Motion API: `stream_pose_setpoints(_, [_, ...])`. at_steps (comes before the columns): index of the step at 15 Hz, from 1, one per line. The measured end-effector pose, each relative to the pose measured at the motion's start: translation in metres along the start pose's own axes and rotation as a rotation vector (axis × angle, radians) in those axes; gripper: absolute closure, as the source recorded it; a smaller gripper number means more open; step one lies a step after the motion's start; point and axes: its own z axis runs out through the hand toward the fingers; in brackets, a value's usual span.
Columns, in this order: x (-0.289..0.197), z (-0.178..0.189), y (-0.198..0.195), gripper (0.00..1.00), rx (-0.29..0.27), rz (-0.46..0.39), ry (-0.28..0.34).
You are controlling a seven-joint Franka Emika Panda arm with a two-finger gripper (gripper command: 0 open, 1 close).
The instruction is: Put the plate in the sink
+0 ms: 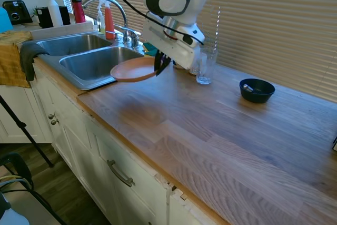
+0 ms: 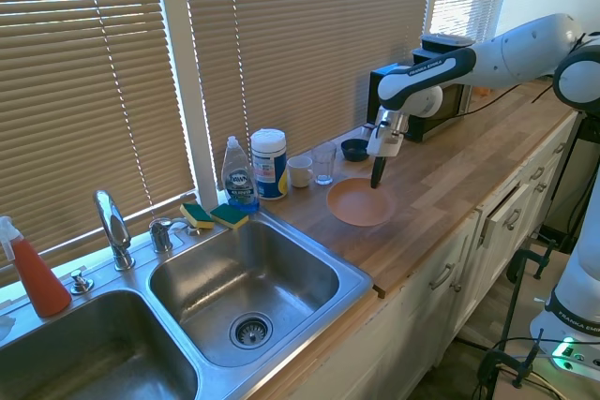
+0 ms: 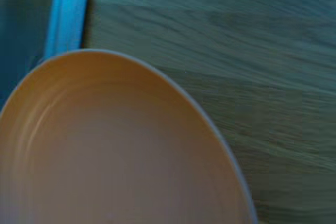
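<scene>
The plate point(image 1: 134, 69) hangs level well above the wooden counter point(image 1: 221, 130), pinched at its rim by the gripper point(image 1: 161, 65), whose jaws are closed on the edge nearest the arm. From where I stand, the rest of the plate sticks out away from the jaws toward the sink point(image 1: 79, 75), and its far edge seems to reach about the sink's rim; the second exterior view shows it point(image 2: 361, 201) over bare wood, short of the basin point(image 2: 246, 288).

I judge this to be the carrying step: the plate is lifted and on its way, not yet over the basin. The next move calls for travelling further out past the plate's far edge until it is over the near basin, then lowering and letting go without knocking the rim.

Just behind the jaws stands a clear glass point(image 1: 204, 67); well off to the other side sits a dark blue bowl point(image 1: 257, 90). Beyond the sink's corner, a dish soap bottle point(image 2: 240, 175) bears a label that looks like "Dawn"; the white canister point(image 2: 269, 164) beside it has print too small to read.
</scene>
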Motion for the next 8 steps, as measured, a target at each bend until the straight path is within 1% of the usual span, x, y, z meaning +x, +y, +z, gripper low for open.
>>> stream_pose_setpoints(5, [-0.049, 0.015, -0.093, 1.0, -0.049, -0.042, 0.031])
stream_pose_setpoints(8, [-0.077, 0.035, -0.148, 1.0, -0.09, -0.077, 0.052])
